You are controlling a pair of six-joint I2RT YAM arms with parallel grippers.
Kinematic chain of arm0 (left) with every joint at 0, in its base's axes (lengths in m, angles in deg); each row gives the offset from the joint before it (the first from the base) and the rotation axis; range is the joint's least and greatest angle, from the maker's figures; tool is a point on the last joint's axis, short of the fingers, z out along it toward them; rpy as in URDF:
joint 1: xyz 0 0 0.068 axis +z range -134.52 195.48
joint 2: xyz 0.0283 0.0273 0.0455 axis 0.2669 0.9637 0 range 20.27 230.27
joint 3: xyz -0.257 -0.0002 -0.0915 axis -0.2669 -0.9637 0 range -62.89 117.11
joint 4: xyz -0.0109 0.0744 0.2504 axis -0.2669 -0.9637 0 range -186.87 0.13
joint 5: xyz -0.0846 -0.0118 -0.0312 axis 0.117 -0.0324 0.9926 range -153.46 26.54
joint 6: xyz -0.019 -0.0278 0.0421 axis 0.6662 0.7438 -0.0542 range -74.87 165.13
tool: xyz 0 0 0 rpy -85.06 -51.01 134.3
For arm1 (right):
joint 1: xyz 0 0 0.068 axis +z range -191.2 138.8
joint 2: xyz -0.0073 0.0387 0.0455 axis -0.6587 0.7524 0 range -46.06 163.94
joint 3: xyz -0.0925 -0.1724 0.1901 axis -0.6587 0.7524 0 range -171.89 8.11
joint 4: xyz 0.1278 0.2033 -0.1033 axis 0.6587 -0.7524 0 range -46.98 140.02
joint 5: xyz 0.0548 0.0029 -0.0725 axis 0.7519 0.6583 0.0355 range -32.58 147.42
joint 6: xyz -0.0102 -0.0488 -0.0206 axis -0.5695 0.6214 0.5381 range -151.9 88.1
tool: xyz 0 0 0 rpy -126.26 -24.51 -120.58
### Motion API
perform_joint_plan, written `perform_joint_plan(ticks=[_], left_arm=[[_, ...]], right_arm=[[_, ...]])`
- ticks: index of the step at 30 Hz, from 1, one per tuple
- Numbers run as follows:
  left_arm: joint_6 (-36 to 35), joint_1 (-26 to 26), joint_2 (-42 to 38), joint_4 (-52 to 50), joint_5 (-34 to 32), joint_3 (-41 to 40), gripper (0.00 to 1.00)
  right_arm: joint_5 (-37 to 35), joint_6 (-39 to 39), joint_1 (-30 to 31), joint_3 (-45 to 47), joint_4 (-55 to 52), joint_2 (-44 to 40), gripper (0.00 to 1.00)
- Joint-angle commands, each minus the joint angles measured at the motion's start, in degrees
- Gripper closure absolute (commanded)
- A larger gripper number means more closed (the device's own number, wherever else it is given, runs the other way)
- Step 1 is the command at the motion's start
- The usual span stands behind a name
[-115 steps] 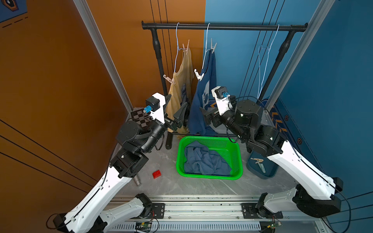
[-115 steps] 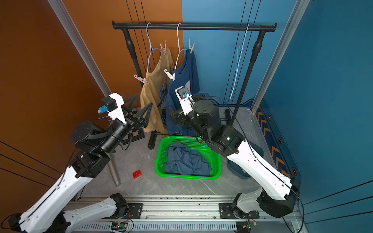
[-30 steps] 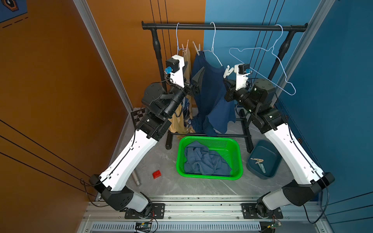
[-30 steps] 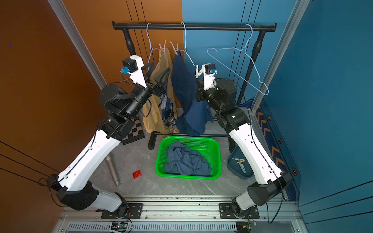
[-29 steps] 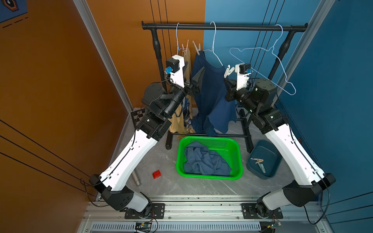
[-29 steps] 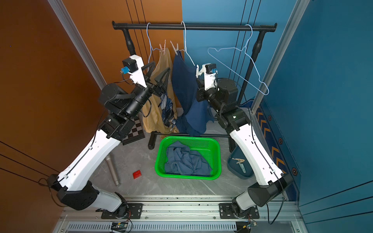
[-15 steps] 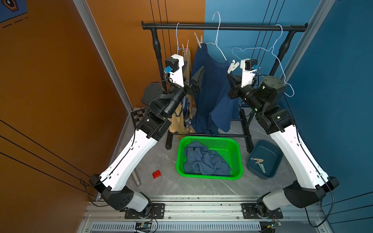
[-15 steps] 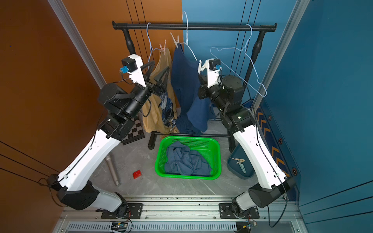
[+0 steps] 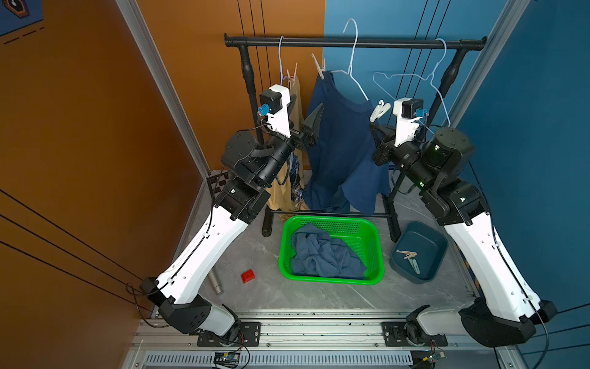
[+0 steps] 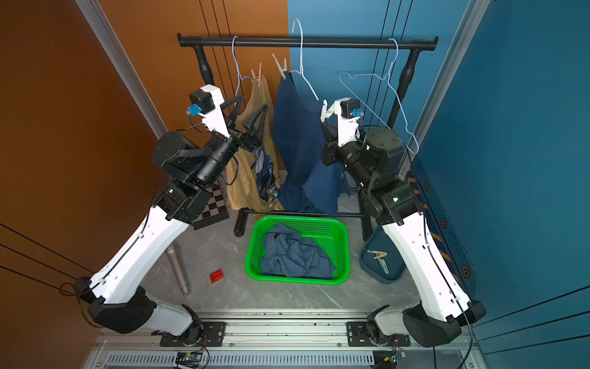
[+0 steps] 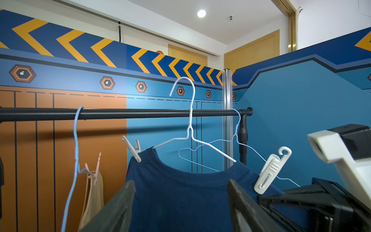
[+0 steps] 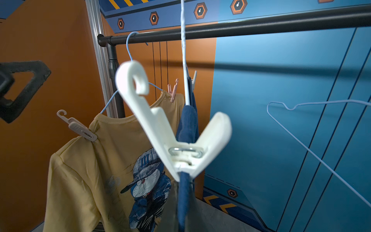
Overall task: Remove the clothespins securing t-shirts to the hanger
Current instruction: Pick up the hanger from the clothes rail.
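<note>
The step in hand looks to be unpinning the dark navy cotton t-shirt (image 9: pixel 344 143); two pins are not yet off. At the left, the left jaws stand released and empty, facing the navy cloth, just beside the pale yellow cartoon-print t-shirt (image 10: pixel 242 188), which hangs on a blue wire hanger (image 11: pixel 74 138) under two pale pink plastic clothespins (image 12: pixel 80 127). The navy shirt's white wire hanger (image 9: pixel 351 64) has its hook above the black metal rail (image 9: pixel 399 43), not resting on it. A cream plastic clothespin (image 11: pixel 133 148) bites one shoulder, a white hooked plastic clothespin (image 11: pixel 269 170) the other. The right jaws are clenched on the navy shoulder just beneath that white pin; whether they also grip the wire I cannot tell. Next, the left jaws probably must cross the shirt front and squeeze the white pin's spread tails, with the right jaws crowding it. Further right hangs an empty pale blue wire hanger (image 12: pixel 321 158). On the grey marbled surface (image 9: pixel 319 297) lie a metal cylinder (image 9: pixel 215 282), a red block (image 9: pixel 248 276), a green plastic basket (image 9: pixel 332 281) holding the slate blue t-shirt (image 9: pixel 322 255), and a dark blue tub (image 9: pixel 427 242) with loose clothespins (image 9: pixel 407 254).
</note>
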Motion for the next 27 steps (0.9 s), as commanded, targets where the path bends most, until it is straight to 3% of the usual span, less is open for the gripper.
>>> perform_joint_plan(ticks=[1,13,27], left_arm=[[0.10,-1.13,-2.77,1.84,-1.34,-0.84,0.26],[-1.40,-4.43,-9.51,1.67,-4.11,-7.47,0.26],[-3.50,-7.35,-20.66,-1.77,-9.09,-19.21,0.26]], right_arm=[[0.36,1.64,0.92,2.02,1.82,-4.08,1.00],[1.26,3.42,2.92,4.47,-4.73,-13.70,1.00],[12.54,3.90,0.91,-6.00,-11.07,-17.19,1.00]])
